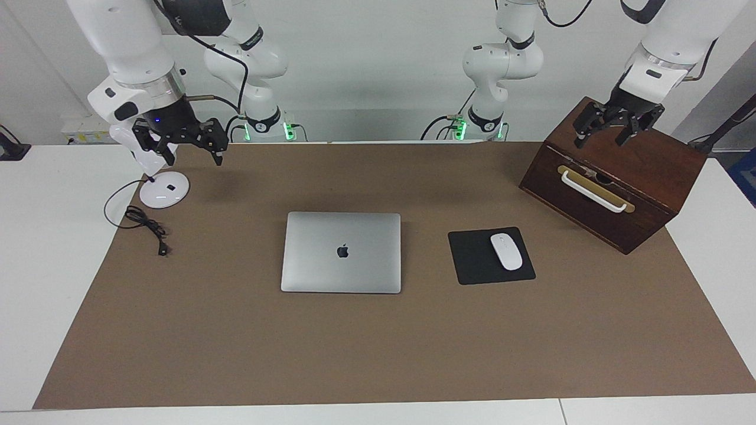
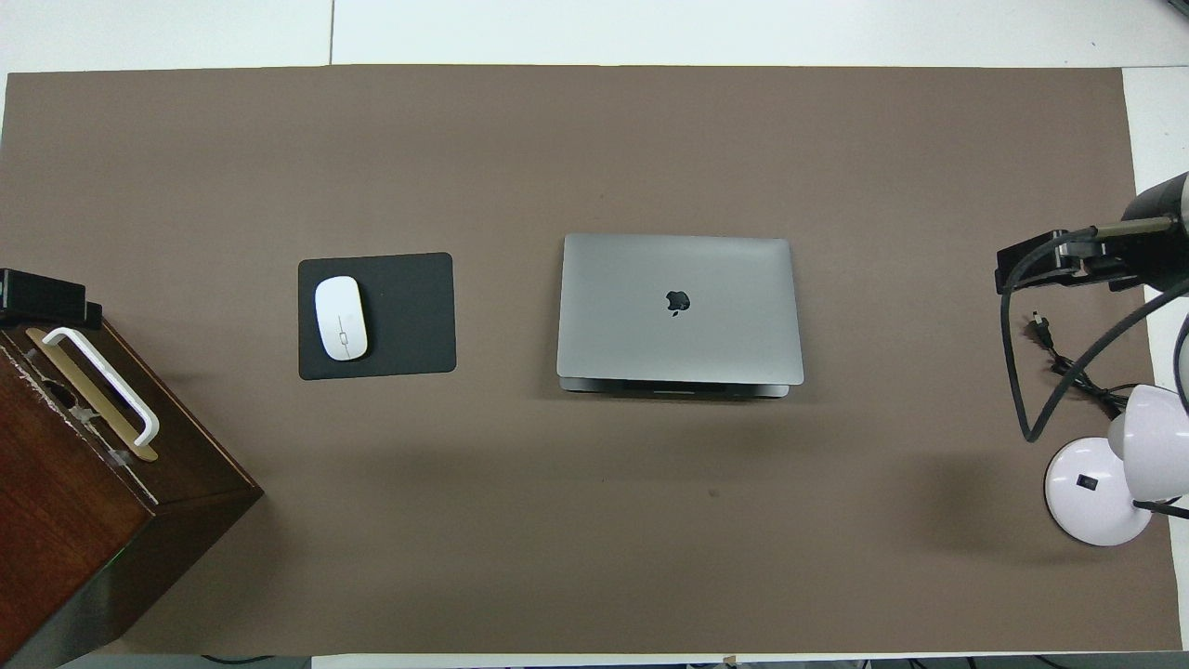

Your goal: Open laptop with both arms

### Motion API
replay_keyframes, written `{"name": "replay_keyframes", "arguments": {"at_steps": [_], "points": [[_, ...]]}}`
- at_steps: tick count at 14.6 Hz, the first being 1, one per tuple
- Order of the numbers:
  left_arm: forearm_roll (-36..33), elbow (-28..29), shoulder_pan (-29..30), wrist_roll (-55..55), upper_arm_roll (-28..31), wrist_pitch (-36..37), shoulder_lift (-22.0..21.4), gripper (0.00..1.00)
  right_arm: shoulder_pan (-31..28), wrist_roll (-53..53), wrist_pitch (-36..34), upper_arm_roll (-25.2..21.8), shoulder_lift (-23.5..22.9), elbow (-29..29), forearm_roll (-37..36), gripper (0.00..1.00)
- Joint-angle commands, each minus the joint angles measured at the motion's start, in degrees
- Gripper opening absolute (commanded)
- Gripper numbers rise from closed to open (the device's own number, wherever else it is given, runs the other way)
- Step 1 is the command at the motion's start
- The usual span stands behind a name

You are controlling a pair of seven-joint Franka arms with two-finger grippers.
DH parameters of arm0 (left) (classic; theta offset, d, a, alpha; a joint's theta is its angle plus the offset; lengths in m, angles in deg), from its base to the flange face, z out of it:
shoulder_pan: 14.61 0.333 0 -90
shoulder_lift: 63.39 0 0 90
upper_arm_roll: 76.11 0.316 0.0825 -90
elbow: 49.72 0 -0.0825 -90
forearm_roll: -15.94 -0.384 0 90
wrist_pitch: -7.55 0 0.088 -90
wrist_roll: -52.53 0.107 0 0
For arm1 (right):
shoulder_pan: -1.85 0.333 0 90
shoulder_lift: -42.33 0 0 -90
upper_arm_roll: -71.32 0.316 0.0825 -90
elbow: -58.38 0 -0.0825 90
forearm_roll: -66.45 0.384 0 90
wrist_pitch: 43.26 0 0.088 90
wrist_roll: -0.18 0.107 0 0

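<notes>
The silver-grey laptop (image 1: 341,252) lies shut, lid down with the apple logo up, in the middle of the brown mat; it also shows in the overhead view (image 2: 678,307). My right gripper (image 1: 190,150) hangs open and empty in the air over the mat's corner beside the lamp base, well apart from the laptop; it shows at the overhead view's edge (image 2: 1022,265). My left gripper (image 1: 599,141) hangs open and empty over the top of the wooden box, also apart from the laptop; only its black tip shows in the overhead view (image 2: 42,297).
A dark wooden box (image 1: 649,171) with a white handle (image 1: 592,192) stands at the left arm's end. A black mouse pad (image 1: 472,260) with a white mouse (image 1: 506,251) lies beside the laptop. A white lamp base (image 1: 164,190) and black cable (image 1: 144,223) lie at the right arm's end.
</notes>
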Motion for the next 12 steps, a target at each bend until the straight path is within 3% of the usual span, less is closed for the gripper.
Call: {"name": "replay_keyframes", "arguments": {"at_steps": [1, 10, 11, 12], "points": [[-0.25, 0.81, -0.80, -0.89, 0.40, -0.38, -0.65, 1.00, -0.78, 0.23, -0.33, 1.38, 0.02, -0.24, 0.85, 1.00], [-0.34, 0.82, -1.07, -1.24, 0.22, -0.47, -0.74, 1.00, -0.87, 0.32, -0.68, 1.39, 0.19, 0.28, 5.14, 1.00], [-0.34, 0.73, -1.07, -1.50, 0.22, -0.47, -0.65, 0.88, -0.87, 0.57, -0.77, 1.21, 0.19, 0.28, 7.24, 1.00], [-0.34, 0.73, -1.07, -1.77, 0.22, -0.56, -0.65, 0.48, -0.87, 0.66, -0.94, 1.39, 0.19, 0.28, 8.31, 1.00]]}}
